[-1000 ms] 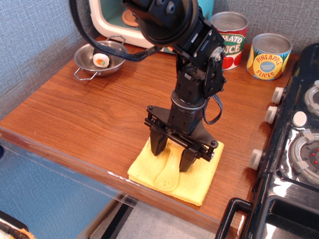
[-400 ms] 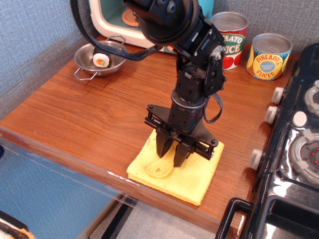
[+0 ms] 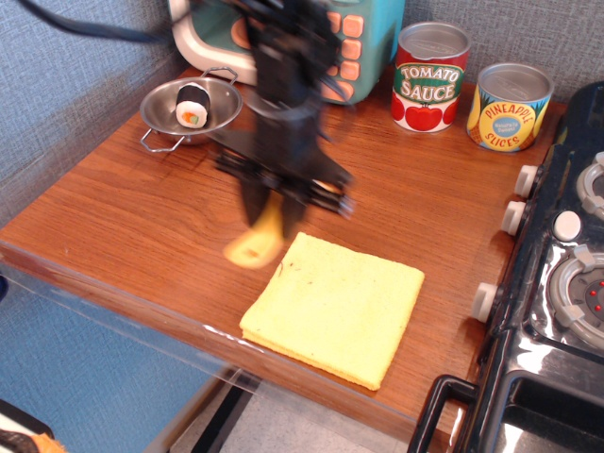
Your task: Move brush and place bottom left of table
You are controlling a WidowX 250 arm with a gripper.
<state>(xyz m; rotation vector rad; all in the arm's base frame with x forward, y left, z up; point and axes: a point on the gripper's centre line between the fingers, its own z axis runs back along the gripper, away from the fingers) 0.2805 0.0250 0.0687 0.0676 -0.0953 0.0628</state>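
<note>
- Gripper: black, two-fingered, pointing down from a dark arm; blurred by motion. Jaws are clamped on the brush, gripping its upper part so the handle hangs free below.
- Brush: small, pale-yellow plastic with a rounded handle end showing a small hole. Held in the air above the tabletop, just left of the cloth, tilted with the handle end lowest. Bristles are hidden behind the gripper fingers. Smooth, light and rigid by appearance; judged easy to carry in a pinch hold.
- Tabletop: reddish-brown wood grain, flat, slightly glossy. The near-left portion is bare, and is judged to be the target for the brush; the brush is not yet set down there.
- Cloth: square, yellow, soft weave with faint folds; lies flat near the front edge, nothing on it.
- Pan: small silver metal bowl with wire handles, at the back left, holding a sushi piece; well apart from the brush.
- Tomato sauce can and pineapple slices can: cylindrical, printed labels, upright along the back.
- Toy stove: black plastic with pale knobs, at the right edge.
- Toy appliance: teal and cream, rear centre, partly hidden by the arm.
</note>
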